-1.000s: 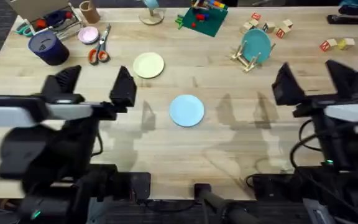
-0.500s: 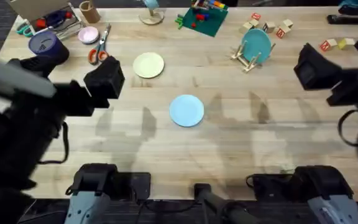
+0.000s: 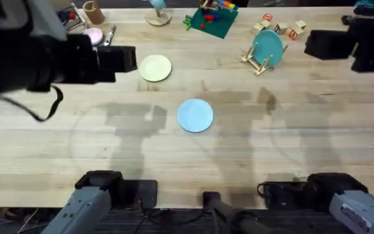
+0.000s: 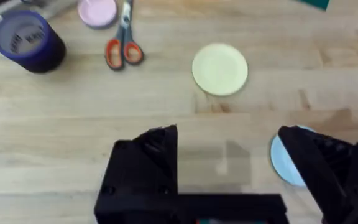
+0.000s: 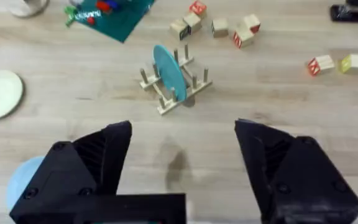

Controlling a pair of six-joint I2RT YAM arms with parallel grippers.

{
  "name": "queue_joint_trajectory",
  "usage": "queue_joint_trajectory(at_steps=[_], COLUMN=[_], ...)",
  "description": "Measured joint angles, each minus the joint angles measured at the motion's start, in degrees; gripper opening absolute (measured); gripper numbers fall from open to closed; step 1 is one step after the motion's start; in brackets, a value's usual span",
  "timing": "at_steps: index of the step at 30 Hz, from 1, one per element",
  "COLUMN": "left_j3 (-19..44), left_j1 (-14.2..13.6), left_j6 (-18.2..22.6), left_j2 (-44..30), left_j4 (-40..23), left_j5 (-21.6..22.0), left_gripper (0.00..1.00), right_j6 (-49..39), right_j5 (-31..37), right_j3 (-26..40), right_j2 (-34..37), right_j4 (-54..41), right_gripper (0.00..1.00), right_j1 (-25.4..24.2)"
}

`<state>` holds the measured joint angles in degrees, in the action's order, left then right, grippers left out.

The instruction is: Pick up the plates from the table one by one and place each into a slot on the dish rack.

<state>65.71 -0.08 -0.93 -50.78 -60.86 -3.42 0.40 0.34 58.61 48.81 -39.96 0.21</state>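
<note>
Two plates lie flat on the table (image 3: 252, 149): a pale yellow plate (image 3: 155, 67) toward the back left and a light blue plate (image 3: 195, 115) near the middle. The dish rack (image 3: 258, 62) stands at the back right with a teal plate (image 3: 267, 47) upright in a slot. My left gripper (image 4: 229, 144) hangs open and high over the table, nearer than the yellow plate (image 4: 220, 68), well away from the blue plate (image 4: 282, 163). My right gripper (image 5: 182, 134) is open and empty, high above the table in front of the rack (image 5: 178, 84).
Orange-handled scissors (image 4: 124, 46), a purple cup (image 4: 27, 40) and a small pink dish (image 4: 98, 11) sit at the back left. A green block board (image 3: 210, 19) and several wooden letter blocks (image 5: 219, 25) lie along the back edge near the rack.
Both arms have swung up and away from the table's front, the left toward the back left, the right toward the back right. The plates and rack have not moved.
</note>
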Motion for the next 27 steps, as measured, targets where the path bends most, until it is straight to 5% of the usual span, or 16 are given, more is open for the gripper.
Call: queue_joint_trajectory(at_steps=[7, 16, 22, 27], left_j3=[3.15, 3.15, 3.26, 3.31], left_j1=[0.02, 0.0, 0.02, 2.65], left_j6=[-0.02, -0.09, -0.3, 0.79], left_j2=[-8.18, -10.23, -10.24, -10.5], left_j4=[-1.43, 0.7, 1.57, 1.78], left_j5=[-1.08, -1.4, -1.55, -6.21], left_gripper=[0.993, 0.983, 0.1, 0.042], right_j6=[0.0, 0.0, 0.0, 0.01], right_j5=[0.0, 0.0, 0.0, 0.0], right_j3=[5.19, 5.31, 5.31, 5.31], right_j2=[8.36, 9.82, 9.82, 9.82], right_j4=[-2.43, -2.49, -2.5, -2.49], right_gripper=[0.995, 0.996, 0.995, 0.995], right_j1=[0.0, 0.0, 0.0, 0.0])
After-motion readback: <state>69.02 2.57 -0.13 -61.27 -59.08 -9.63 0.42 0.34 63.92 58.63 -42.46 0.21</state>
